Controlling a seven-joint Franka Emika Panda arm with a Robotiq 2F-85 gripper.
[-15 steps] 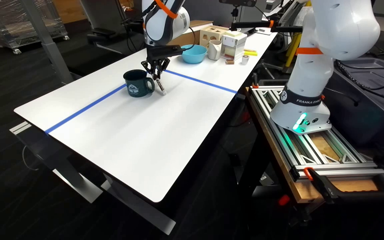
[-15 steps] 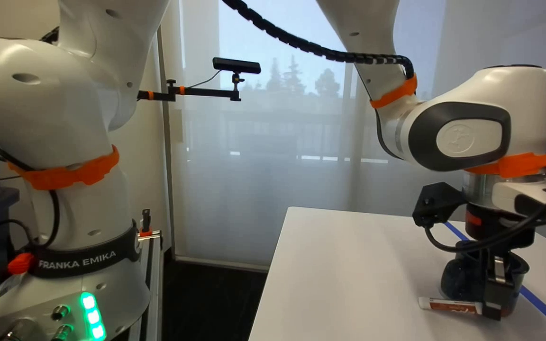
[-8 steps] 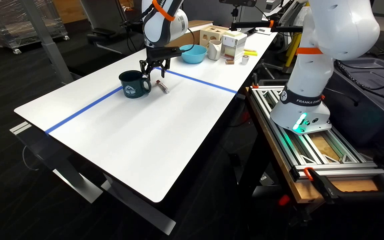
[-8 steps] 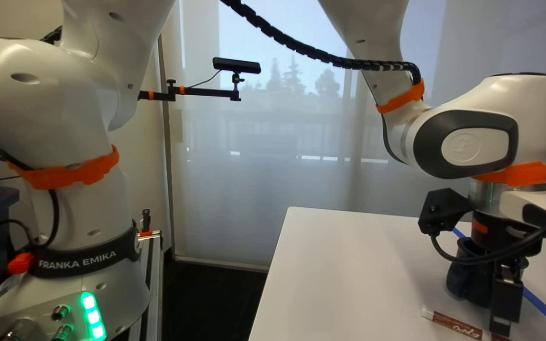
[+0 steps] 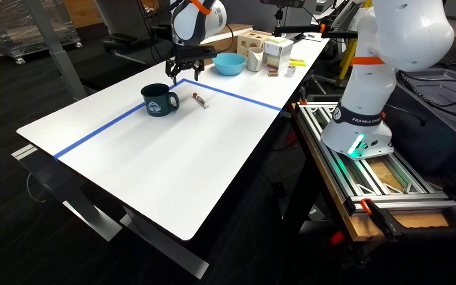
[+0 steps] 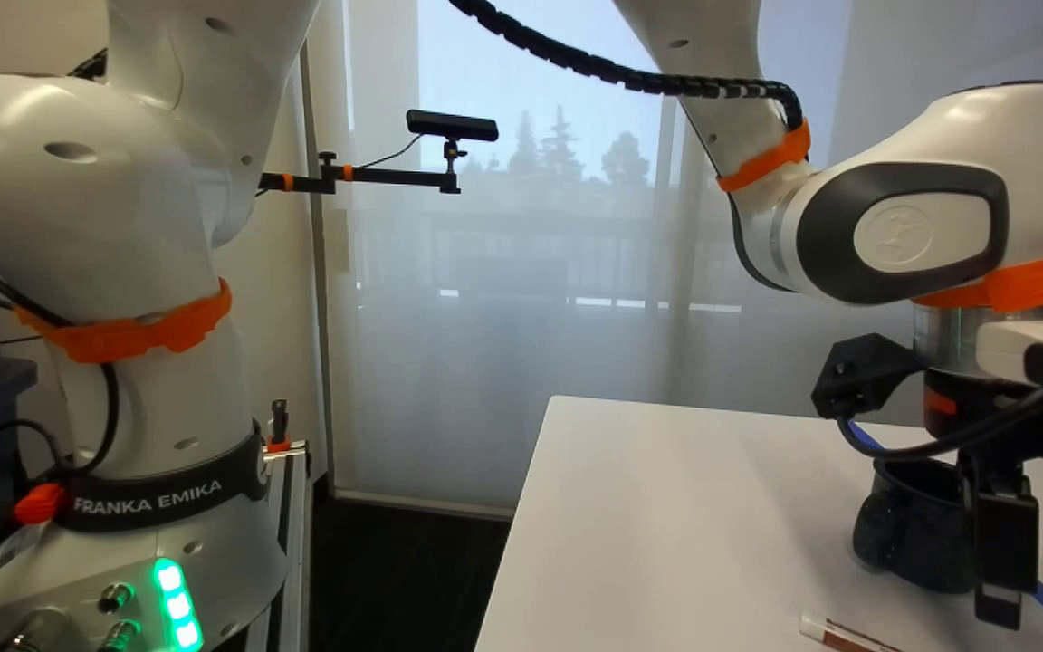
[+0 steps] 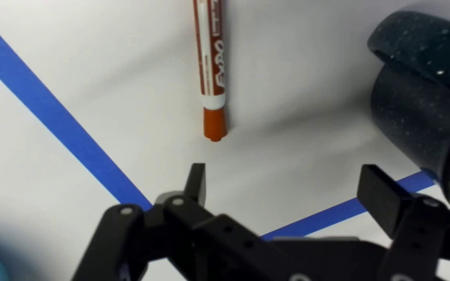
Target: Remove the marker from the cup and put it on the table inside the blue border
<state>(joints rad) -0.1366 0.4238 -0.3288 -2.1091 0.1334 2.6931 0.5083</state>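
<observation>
Your gripper (image 7: 283, 185) hangs above the white table (image 5: 152, 178), near a corner of the blue border (image 5: 232, 94), jaws released & spread wide. The brown-&-white marker (image 7: 211, 70) lies flat on the table, inside that corner; in wrist view, its brown end points to your gripper. The dark green cup (image 5: 156, 99) stands upright near the marker w/ a gap btwn them (it hides a bit of the border from you). Outside the border, you've a lt. blue bowl (image 5: 229, 68) near a cream mug (image 5: 254, 60).
</observation>
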